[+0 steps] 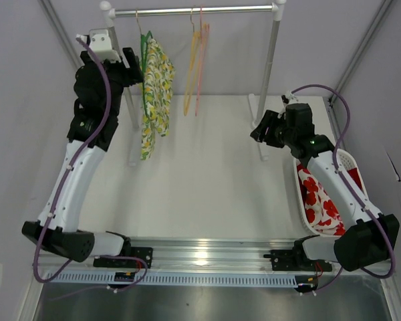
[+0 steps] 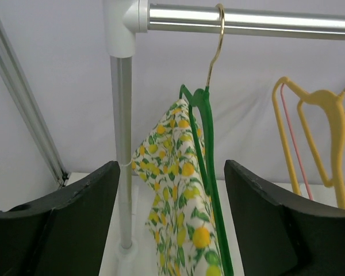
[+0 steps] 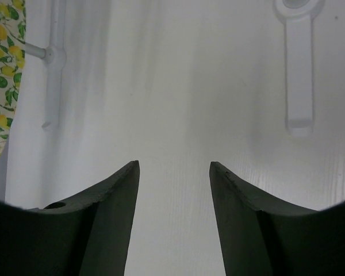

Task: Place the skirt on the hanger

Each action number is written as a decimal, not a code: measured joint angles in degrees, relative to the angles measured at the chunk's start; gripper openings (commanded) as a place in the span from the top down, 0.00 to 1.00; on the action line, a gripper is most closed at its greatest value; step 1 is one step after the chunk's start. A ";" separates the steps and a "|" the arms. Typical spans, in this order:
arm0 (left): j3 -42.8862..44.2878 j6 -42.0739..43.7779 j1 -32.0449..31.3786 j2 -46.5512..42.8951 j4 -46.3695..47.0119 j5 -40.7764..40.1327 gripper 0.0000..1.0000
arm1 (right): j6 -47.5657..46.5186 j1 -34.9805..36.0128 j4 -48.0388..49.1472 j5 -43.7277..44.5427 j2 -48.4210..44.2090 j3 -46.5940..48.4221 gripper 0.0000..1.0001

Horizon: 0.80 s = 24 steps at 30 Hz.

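Evidently our lemon-print skirt [image 1: 157,87] hangs on the green hanger [image 2: 202,132]; left gripper [image 2: 171,167] and right gripper [image 3: 174,167] spread, empty, so we should withdraw next.

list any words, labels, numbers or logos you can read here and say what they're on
No readable text in any view.
Small dark tag on the front rail: too small to read.
Lemon-print skirt, green hanger, yellow hanger, white basket: pattern or plain colour only, no lettering.

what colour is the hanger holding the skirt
The hanger is green; left wrist view shows it best.
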 measured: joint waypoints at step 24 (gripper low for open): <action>-28.61 -15.58 -24.65 -23.58 -3.52 16.65 0.19 | 0.04 -21.90 -20.09 16.92 -18.51 -18.01 0.30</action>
